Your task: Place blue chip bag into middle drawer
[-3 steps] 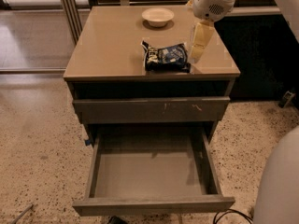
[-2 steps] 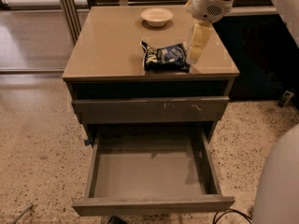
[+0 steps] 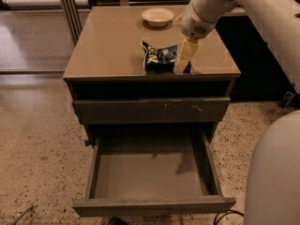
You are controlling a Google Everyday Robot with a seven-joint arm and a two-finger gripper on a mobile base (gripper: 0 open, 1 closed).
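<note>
The blue chip bag lies crinkled on the tan cabinet top, near its front edge and right of centre. My gripper reaches down from the upper right on the white arm and is at the bag's right end, overlapping it in view. I cannot tell whether it touches the bag. The middle drawer is pulled fully out below, with a flat grey inside and nothing in it.
A white bowl stands at the back of the cabinet top. A closed grey drawer front with pale scratch marks sits above the open drawer. My white base fills the lower right. A dark cabinet stands to the right.
My gripper has moved left and down from beside the bag's right side to its right end. The bag, bowl and drawer have not moved.
</note>
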